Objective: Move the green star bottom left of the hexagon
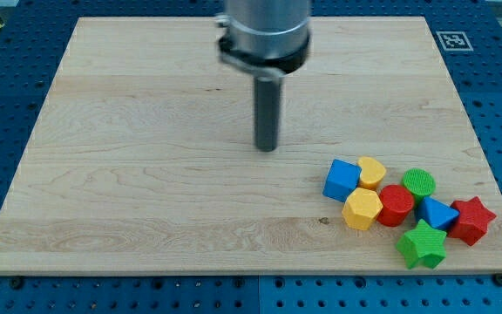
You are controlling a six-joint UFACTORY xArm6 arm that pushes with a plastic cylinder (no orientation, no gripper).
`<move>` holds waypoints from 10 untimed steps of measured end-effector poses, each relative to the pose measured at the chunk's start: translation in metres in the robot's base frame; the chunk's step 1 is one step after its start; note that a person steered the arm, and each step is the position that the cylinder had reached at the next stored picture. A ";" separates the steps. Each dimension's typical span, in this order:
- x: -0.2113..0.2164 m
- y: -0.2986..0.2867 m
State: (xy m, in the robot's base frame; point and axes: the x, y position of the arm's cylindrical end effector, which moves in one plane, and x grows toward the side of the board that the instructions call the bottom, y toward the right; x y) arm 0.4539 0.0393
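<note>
The green star (423,245) lies near the board's bottom right edge, at the bottom of a cluster of blocks. The yellow hexagon (362,209) sits up and to its left, touching a red round-edged block (396,205). My tip (267,147) is on the board at centre, well up and to the left of the cluster, touching no block. The star is to the lower right of the hexagon.
The cluster also holds a blue cube (342,179), a yellow heart-like block (372,172), a green cylinder (419,183), a blue triangle (438,214) and a red star (471,220). The wooden board (146,174) ends just below the green star.
</note>
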 end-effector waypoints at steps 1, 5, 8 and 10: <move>-0.010 0.091; 0.149 0.256; 0.165 0.213; 0.164 0.097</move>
State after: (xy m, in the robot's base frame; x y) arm 0.6177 0.1368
